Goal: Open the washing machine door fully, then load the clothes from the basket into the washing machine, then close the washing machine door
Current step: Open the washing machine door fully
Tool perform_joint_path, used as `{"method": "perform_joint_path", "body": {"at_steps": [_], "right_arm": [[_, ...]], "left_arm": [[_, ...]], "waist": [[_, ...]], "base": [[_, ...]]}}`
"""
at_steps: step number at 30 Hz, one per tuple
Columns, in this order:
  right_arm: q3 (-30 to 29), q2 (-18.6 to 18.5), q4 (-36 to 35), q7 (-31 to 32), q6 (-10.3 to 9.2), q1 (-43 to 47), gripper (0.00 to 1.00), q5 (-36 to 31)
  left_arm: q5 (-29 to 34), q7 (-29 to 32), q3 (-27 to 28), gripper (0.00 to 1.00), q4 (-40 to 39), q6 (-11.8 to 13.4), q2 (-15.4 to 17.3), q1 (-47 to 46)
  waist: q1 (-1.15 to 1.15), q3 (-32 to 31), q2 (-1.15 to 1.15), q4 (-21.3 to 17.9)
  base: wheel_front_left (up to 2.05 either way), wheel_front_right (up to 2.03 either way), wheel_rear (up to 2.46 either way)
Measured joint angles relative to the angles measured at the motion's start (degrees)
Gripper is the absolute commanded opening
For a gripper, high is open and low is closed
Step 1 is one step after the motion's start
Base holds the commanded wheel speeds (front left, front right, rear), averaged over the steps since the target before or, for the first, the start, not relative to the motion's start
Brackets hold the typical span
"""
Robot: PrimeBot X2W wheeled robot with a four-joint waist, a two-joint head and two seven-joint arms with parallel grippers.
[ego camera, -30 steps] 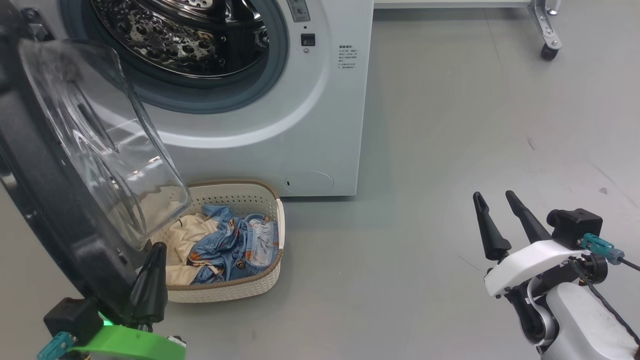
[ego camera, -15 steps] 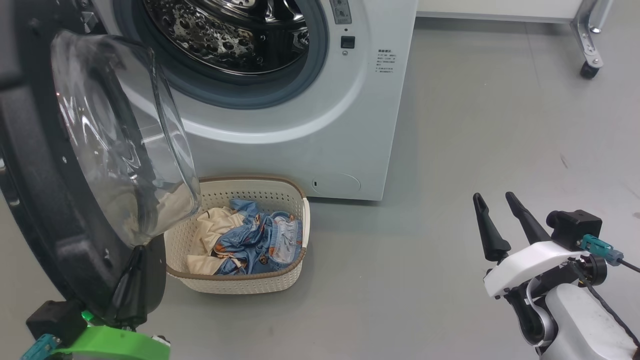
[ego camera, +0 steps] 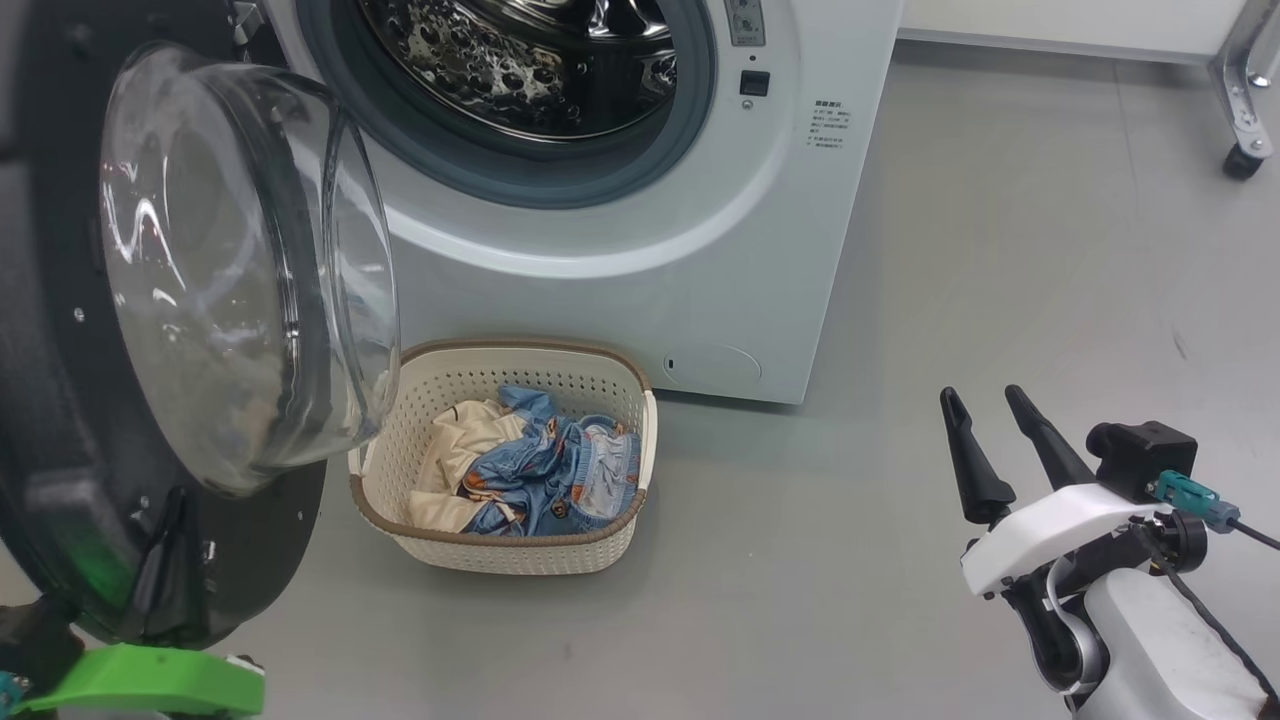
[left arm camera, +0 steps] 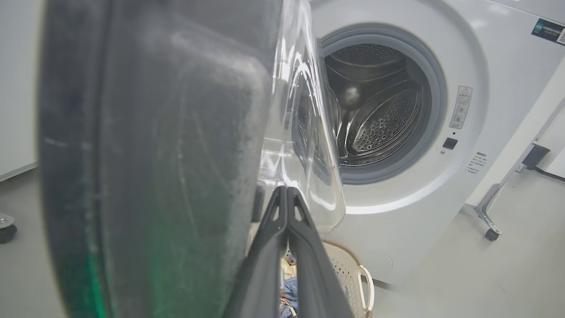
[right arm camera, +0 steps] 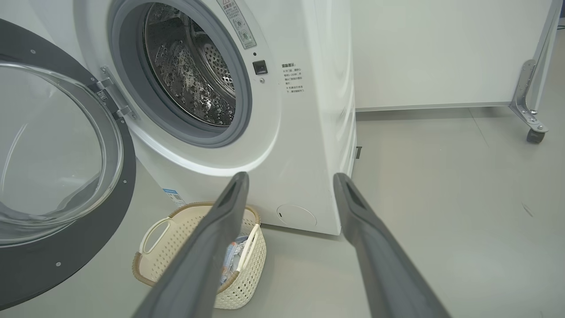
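Left gripper [left arm camera: 287, 194]: my two fingers are pressed together with nothing between them, the tips up at the lower edge of the washing machine door [ego camera: 230, 280]. I think they touch it, but the wrist view is too blurred that close for me to be sure.
Washing machine door: it stands swung wide at the left of the washing machine [ego camera: 620, 290], leaving the steel drum [ego camera: 520, 60] exposed.
Right gripper [ego camera: 980, 395]: the fingers are spread apart and empty, over the floor [ego camera: 900, 300] well to the right of the washing machine.
Basket [ego camera: 500, 347]: it sits on the floor just in front of the washing machine's lower front, partly under the door's glass bowl.
Clothes [ego camera: 545, 470]: they lie in the basket, blue printed fabric beside a cream piece. They are well apart from both my left gripper and my right.
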Motion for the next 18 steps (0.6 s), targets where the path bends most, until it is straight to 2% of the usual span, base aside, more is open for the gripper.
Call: {"method": "perform_joint_path", "body": {"at_steps": [10, 18], "right_arm": [[0.08, 0.76, -0.01, 0.00, 0.01, -0.04, 1.00, -0.18], [0.27, 1.27, -0.03, 0.00, 0.15, -0.52, 1.00, -0.75]], "left_arm": [[-1.32, 3.47, 3.64, 0.00, -0.53, 2.04, 2.69, -0.10], [-1.77, 6.83, 7.00, 0.00, 0.15, 3.16, 6.55, -1.05]], "waist": [[0.00, 1.80, 0.00, 1.36], [0.00, 3.85, 0.00, 2.09]], "base": [[0.00, 0.00, 0.00], [0.00, 0.00, 0.00]]}}
